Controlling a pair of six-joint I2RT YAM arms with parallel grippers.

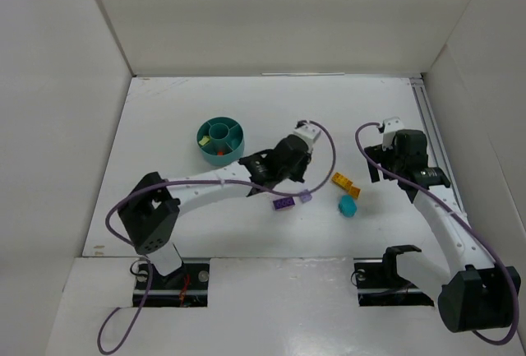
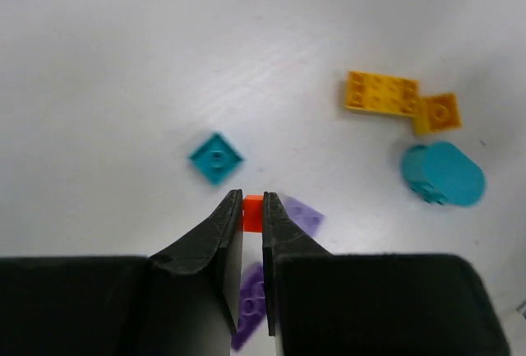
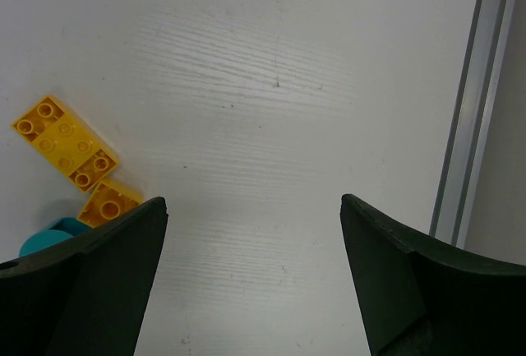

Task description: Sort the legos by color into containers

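I see the white table (image 1: 205,224) with the round teal dish (image 1: 220,141) left of its centre. My right gripper (image 3: 251,204) hangs spread wide beside the yellow bricks (image 3: 66,142). My left gripper (image 2: 253,208) is pinching the small orange lego (image 2: 253,213) near mid-table. I judge the pick made. Next I must carry it to the dish's orange compartment.
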